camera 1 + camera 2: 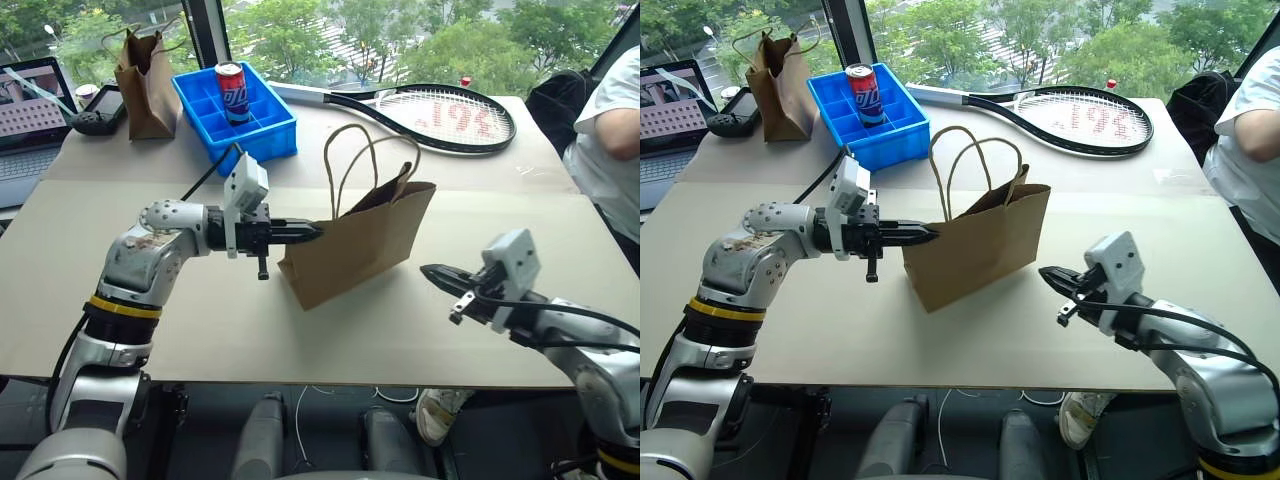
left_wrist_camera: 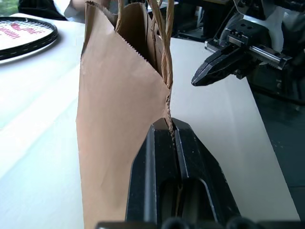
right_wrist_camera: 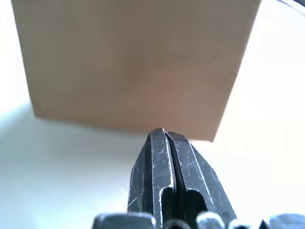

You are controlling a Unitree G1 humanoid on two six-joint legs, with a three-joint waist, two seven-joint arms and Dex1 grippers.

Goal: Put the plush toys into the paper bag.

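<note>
The right gripper is seen closed and empty at 4 o'clock of the bag. The bag's rim at 9 o'clock is pinched by the left gripper. The bag is stood upright mid-table.

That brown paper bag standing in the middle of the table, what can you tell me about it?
The paper bag is light-brown kraft paper, wide, with two twisted paper loop handles rising from its open top. It stands upright on the pale table, in front of the blue tray and the racket. The left hand is shut on the top edge of one end, where the rim is sawtoothed. The right hand, shut and empty, hangs apart from its other end. Its inside is hidden.
</note>
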